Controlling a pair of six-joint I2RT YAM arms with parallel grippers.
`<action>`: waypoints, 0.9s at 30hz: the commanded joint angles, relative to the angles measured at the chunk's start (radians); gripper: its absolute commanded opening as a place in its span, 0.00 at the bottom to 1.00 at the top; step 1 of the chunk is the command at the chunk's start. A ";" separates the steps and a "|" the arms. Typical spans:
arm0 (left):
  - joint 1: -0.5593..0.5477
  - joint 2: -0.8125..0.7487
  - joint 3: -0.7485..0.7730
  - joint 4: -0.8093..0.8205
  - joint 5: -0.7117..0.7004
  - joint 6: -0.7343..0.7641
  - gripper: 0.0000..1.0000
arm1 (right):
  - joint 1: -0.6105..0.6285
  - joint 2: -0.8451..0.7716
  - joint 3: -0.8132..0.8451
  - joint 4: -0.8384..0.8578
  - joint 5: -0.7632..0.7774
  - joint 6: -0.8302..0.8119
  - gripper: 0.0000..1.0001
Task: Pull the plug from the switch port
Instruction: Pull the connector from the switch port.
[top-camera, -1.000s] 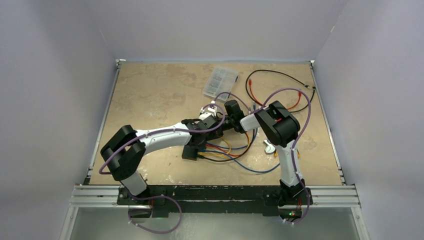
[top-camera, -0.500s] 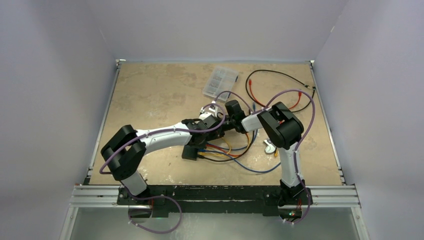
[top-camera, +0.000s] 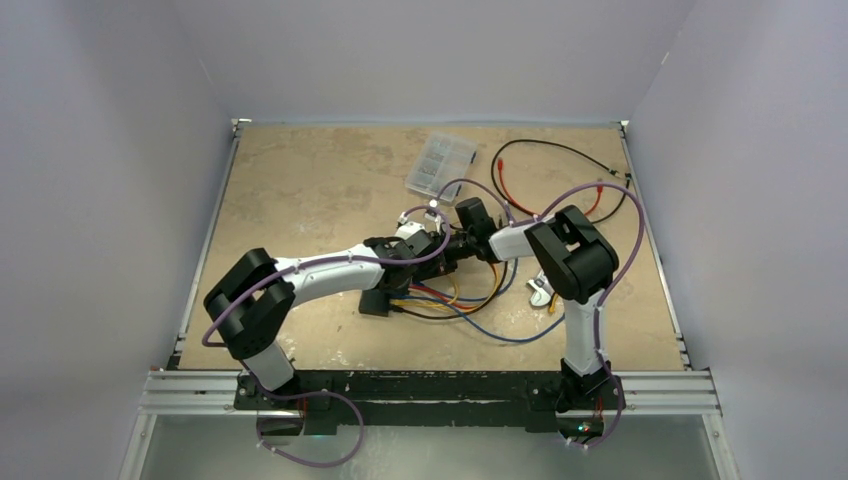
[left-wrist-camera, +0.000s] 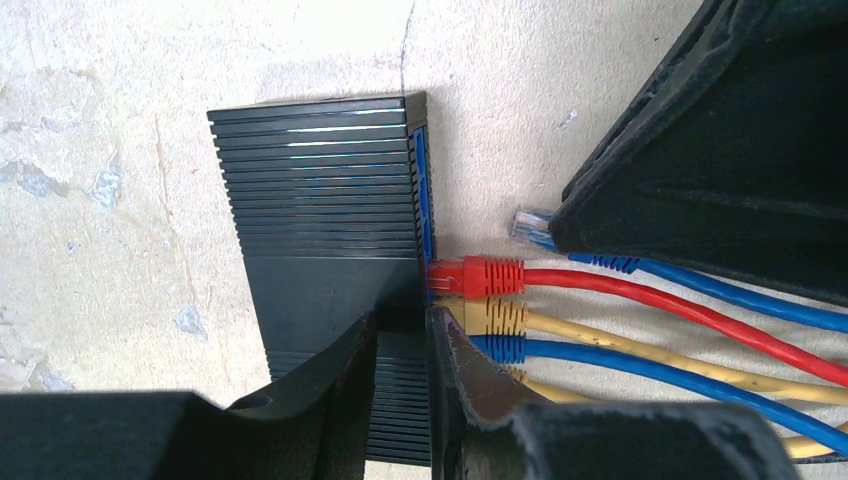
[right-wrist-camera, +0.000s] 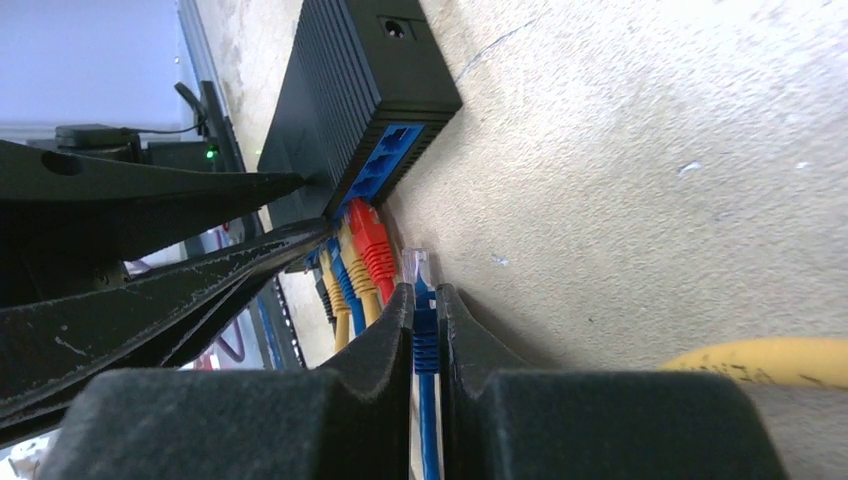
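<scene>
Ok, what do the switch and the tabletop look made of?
The switch: likely matte black moulded plastic, judging by the fine ribs across its top and dull sheen. The tabletop: pale, mottled, stone-like or worn laminate, matte, with scuffs and a hairline crack; which one is unclear.

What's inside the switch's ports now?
A red plug, yellow plug and blue plug sit in the switch; ports past the red one look empty. The right pincer holds the pulled blue plug clear. The left pincer is beside the plugged-in cables.
</scene>
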 joint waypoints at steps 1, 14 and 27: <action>0.021 -0.008 -0.039 0.007 0.063 0.026 0.25 | -0.013 -0.010 0.040 -0.112 0.173 -0.065 0.00; 0.116 -0.165 -0.125 0.213 0.331 0.049 0.36 | -0.014 -0.082 0.116 -0.187 0.370 -0.072 0.02; 0.448 -0.315 -0.233 0.321 0.668 0.129 0.44 | -0.011 -0.170 0.085 -0.322 0.452 -0.143 0.36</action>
